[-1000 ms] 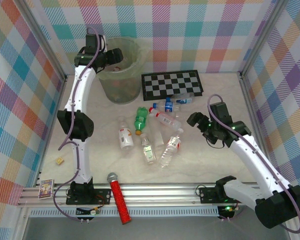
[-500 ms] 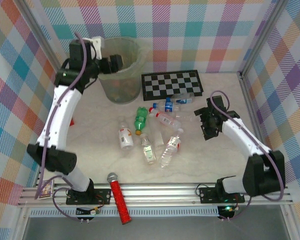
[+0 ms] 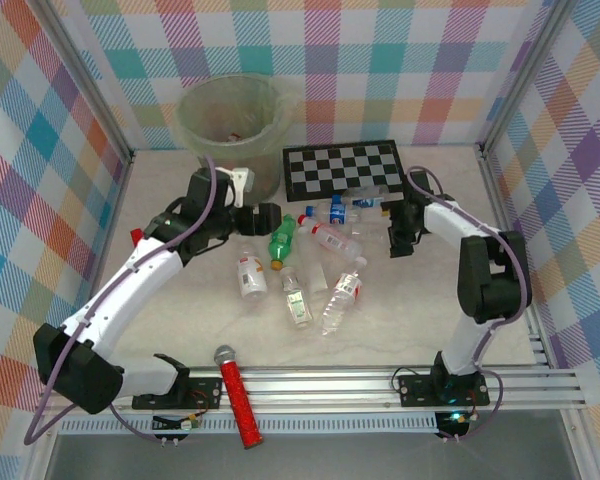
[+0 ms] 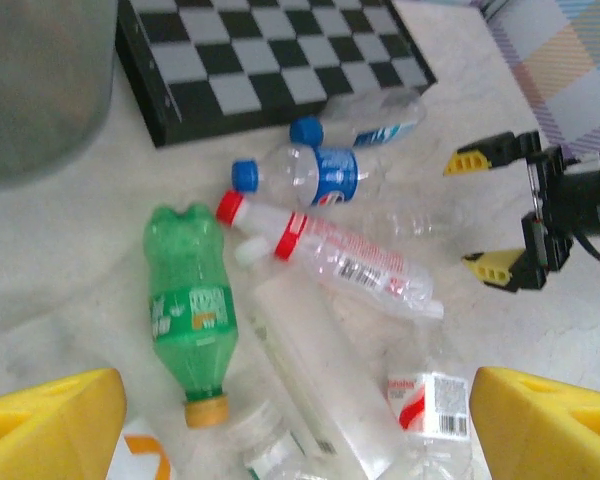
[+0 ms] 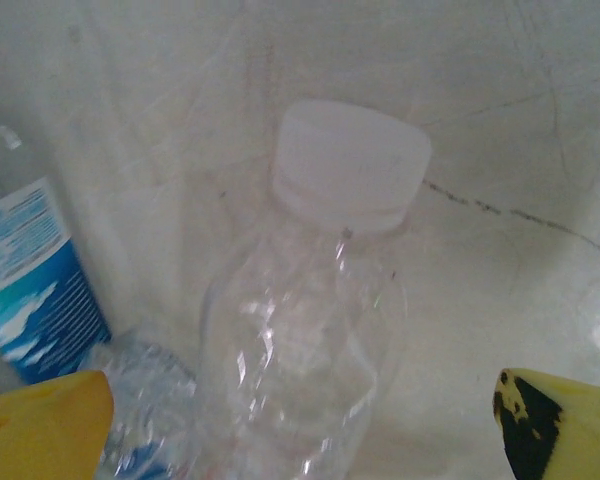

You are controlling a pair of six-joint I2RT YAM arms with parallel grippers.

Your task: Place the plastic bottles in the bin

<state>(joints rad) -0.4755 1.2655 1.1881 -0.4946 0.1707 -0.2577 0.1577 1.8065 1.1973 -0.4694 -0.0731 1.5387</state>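
Several plastic bottles lie in a heap mid-table: a green one (image 3: 282,238) (image 4: 185,300), two blue-labelled ones (image 3: 335,212) (image 4: 315,175), a red-capped clear one (image 3: 332,240) (image 4: 350,262) and other clear ones (image 3: 342,298). The pale-green bin (image 3: 235,115) stands at the back left. My left gripper (image 3: 272,216) (image 4: 295,440) hangs open just left of the green bottle. My right gripper (image 3: 399,240) (image 5: 300,440) (image 4: 505,215) is open too, its yellow fingers either side of a crumpled clear bottle with a white cap (image 5: 320,300).
A chequered board (image 3: 345,168) lies behind the bottles, right of the bin. A red microphone (image 3: 235,385) rests at the near rail. A small red block (image 3: 137,236) sits by the left wall. Bare tabletop lies right of the heap.
My left arm has swung across from over the bin to high above the table beside the green bottle. My right gripper has moved back and left to the clear bottle near the board.
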